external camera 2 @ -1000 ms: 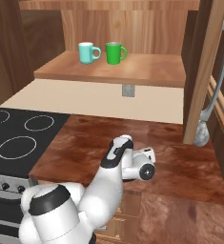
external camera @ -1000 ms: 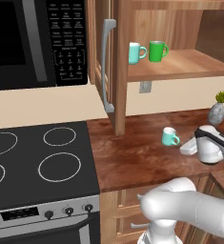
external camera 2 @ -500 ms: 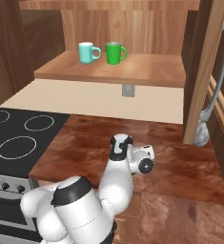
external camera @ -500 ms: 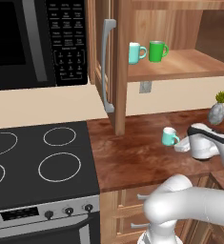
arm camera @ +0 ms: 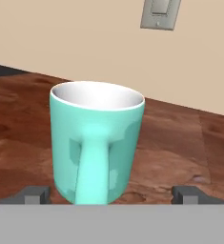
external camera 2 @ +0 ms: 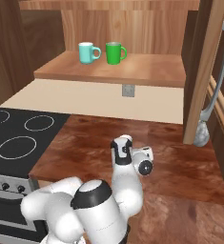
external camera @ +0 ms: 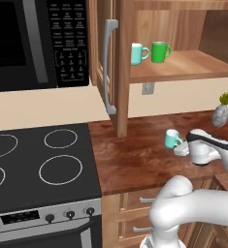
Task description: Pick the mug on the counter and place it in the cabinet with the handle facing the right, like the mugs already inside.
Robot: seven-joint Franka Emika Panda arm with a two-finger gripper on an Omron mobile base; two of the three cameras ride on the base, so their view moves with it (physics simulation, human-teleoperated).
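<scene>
Hand view: teal-mint mug (arm camera: 96, 143) upright, pale inside, handle (arm camera: 91, 171) facing cam.

The microwave keypad (external camera: 69, 46) seems to bear labels, too blurred to read.

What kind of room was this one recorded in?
A simulated home kitchen, judging by the black stovetop with a microwave above it, the reddish wood counter, and an open wall cabinet holding mugs.
</scene>
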